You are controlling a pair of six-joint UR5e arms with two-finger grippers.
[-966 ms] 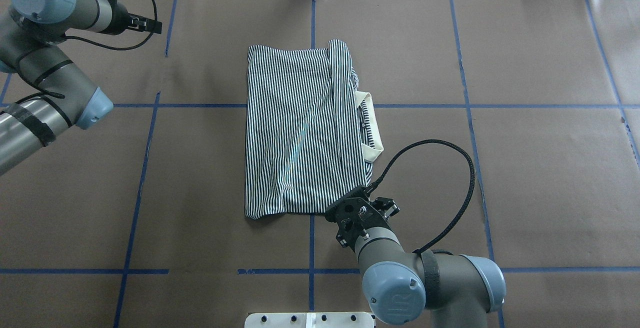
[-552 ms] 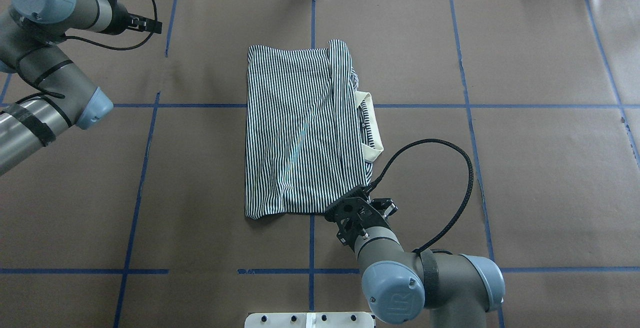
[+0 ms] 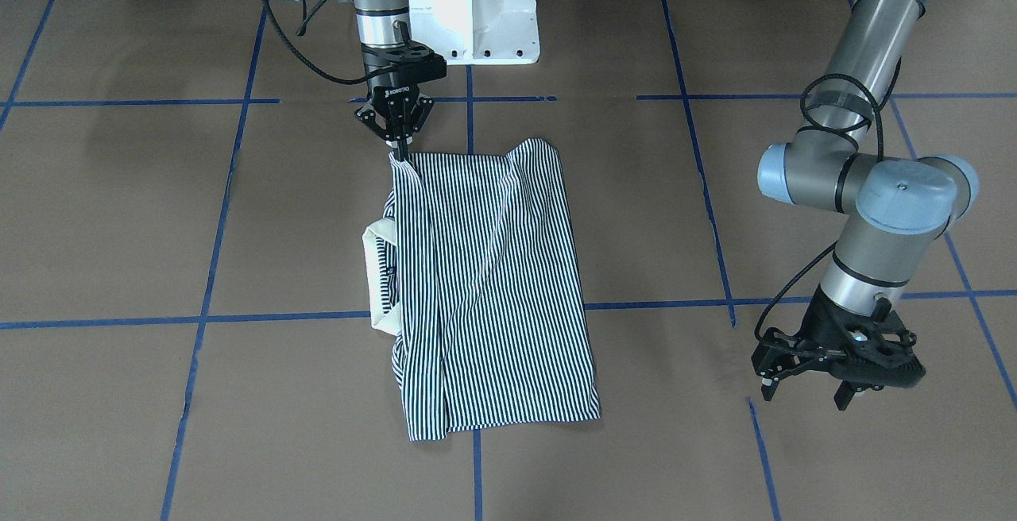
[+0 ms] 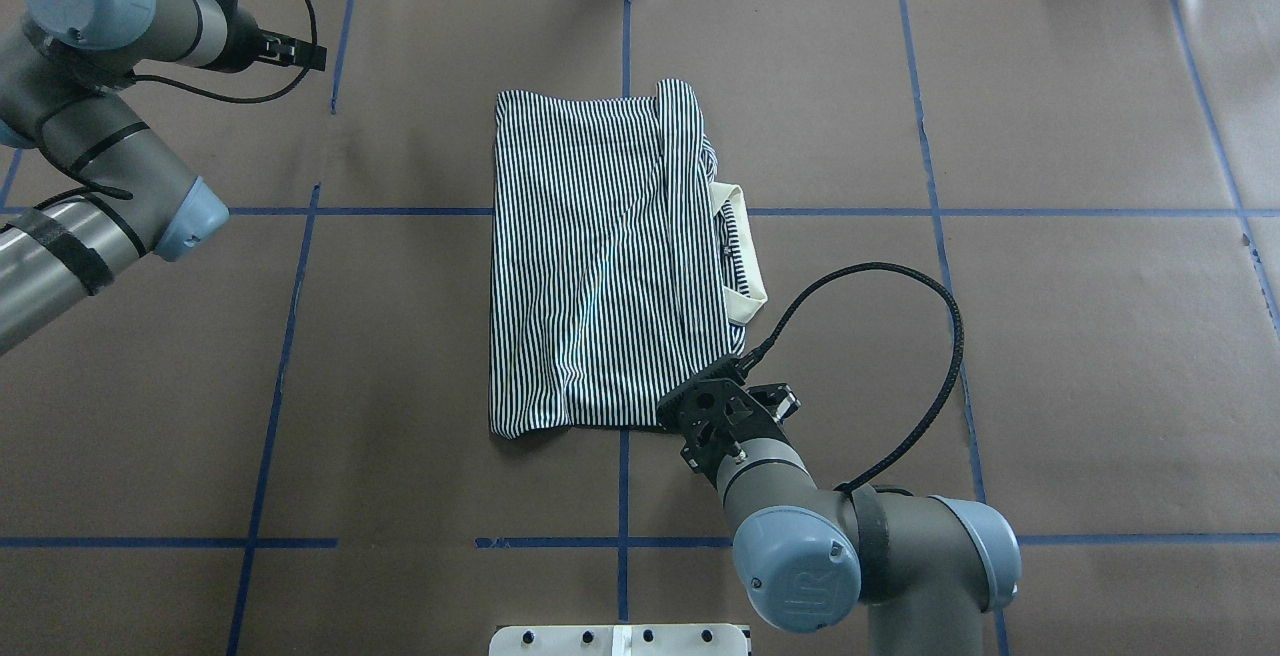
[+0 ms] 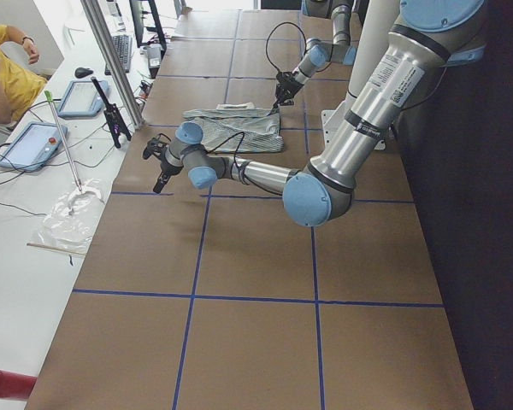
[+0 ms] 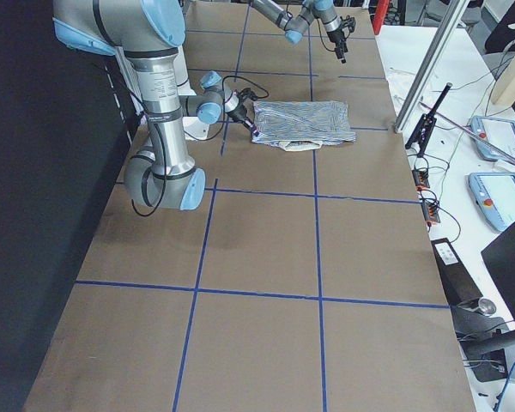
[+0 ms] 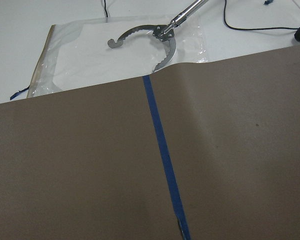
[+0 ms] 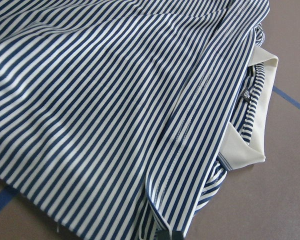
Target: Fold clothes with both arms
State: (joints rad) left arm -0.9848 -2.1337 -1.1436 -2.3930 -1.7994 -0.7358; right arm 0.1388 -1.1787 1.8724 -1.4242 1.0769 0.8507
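Polo shirt [image 4: 600, 256]: laid flat near the middle of the table [image 4: 1080, 356], over a crossing of the blue tape lines [image 4: 850, 212], and folded into a narrow oblong.
Long axis: runs from the near side, by the robot, to the far side of the table; the short edges lie near and far.
Facing: the collar [image 4: 748, 266] is turned to the right and sticks out past the right long edge; the left long edge is straight.
Fabric: a soft knit in thin navy-and-white stripes that run along the long axis; shallow wrinkles cross the top layer, and a stitched seam line is seen in the right wrist view.
Collar: plain cream, thicker than the body, curved into an open loop; a small dark label [image 8: 246, 93] is sewn just inside it.
Folded layer: a striped band [image 4: 682, 146] is doubled over along the right side and bulges at the far right corner.
Right gripper [image 3: 401, 149]: the black fingers are brought together on the near right corner of the shirt, which is pinched between them and gathered to a point.
Left gripper [image 3: 804, 394]: held over bare table at the far left, well apart from the shirt; the fingers are spread and nothing is held.
Table cover: matt brown paper, marked into a grid by the tape.
Beyond the far edge: a metal tool [image 7: 162, 32] with toothed curved jaws is seen on a clear plastic sheet [image 7: 65, 65] in the left wrist view.
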